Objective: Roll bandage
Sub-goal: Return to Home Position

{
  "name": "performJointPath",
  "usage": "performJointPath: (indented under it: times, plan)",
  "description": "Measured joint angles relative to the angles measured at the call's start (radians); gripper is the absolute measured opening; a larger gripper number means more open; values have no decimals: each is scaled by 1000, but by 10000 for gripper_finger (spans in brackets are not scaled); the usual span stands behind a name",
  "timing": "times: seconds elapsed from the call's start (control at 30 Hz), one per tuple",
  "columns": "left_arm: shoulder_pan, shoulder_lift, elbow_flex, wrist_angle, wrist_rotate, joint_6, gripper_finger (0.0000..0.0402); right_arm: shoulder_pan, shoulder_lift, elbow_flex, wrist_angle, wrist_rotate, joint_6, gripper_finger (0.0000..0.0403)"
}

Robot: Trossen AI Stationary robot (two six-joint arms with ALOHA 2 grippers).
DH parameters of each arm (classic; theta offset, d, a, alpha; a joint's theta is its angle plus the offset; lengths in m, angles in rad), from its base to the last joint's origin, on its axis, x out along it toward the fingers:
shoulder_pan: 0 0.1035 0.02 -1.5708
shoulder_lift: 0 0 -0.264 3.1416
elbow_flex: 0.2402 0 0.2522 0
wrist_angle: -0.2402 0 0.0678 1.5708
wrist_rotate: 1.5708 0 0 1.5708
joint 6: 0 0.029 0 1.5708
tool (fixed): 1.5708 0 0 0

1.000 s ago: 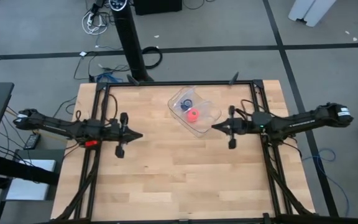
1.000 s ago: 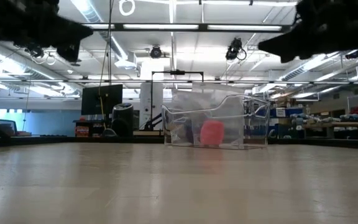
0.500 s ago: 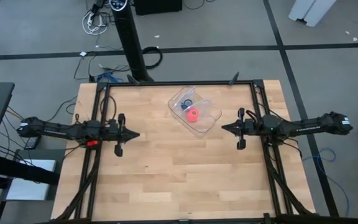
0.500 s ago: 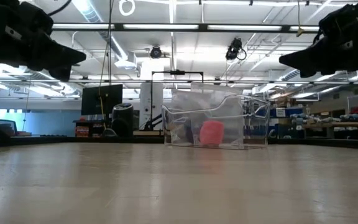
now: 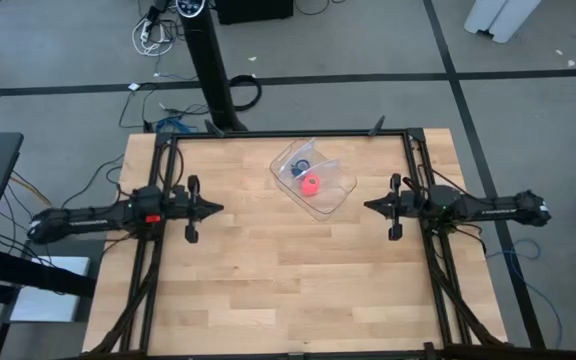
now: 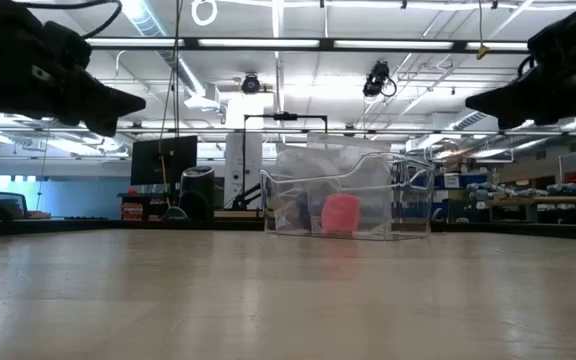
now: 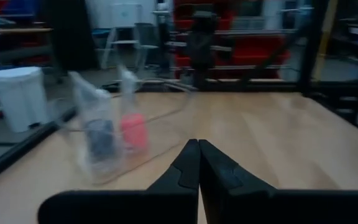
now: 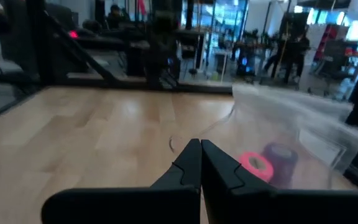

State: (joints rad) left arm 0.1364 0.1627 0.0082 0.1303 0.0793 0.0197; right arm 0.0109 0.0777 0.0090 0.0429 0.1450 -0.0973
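Bandage (image 5: 310, 182) sat in the clear bin (image 5: 343, 186); rest runs big to small. Desk (image 5: 268, 280): light wood planks, with the bin in its far half at about mid-width. Left arm (image 5: 98, 215) lay stretched out over the desk's left edge, pointing inward. Right arm (image 5: 488, 208) mirrored it over the right edge. Low view had both arms up off the wood, higher than the bin's rim. Bin was transparent and sat skewed to the desk edges. Left gripper (image 5: 218, 208) hung over bare wood, well apart from the bin, fingers (image 7: 188, 163) pressed together with nothing between them. Right gripper (image 5: 367, 207) was nearer, off the bin's right corner and not touching it, fingers (image 8: 190, 163) likewise clenched on nothing. Inside the bin: bandage as a small pink roll, with a dark round item (image 5: 301, 166) just beside it on the far side. Left wrist view showed crinkled clear plastic (image 7: 82, 93) standing up around both; couldn't tell bag from bin wall there.
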Motion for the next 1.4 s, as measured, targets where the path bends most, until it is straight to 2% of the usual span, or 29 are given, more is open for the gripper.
performJointPath:
  times: [0.17, 0.4, 0.67, 0.83, 1.4]
  plan:
    - [102, -30, 0, -7, 37, -26, 8, -2, -66, 0, -3, -10, -9, 0]
    - [84, -164, 0, -99, 19, 25, 12, -2, -64, -1, -5, -11, -1, 0]
    - [77, -163, 0, -111, -29, 53, 14, -2, -74, -1, 3, -4, -8, 6]
    - [79, -162, 0, -116, -52, -4, 14, -12, -54, -1, 3, 35, -28, 5]
    - [79, -158, -1, -115, -53, -27, 15, -18, -11, -2, 39, 36, -26, 7]
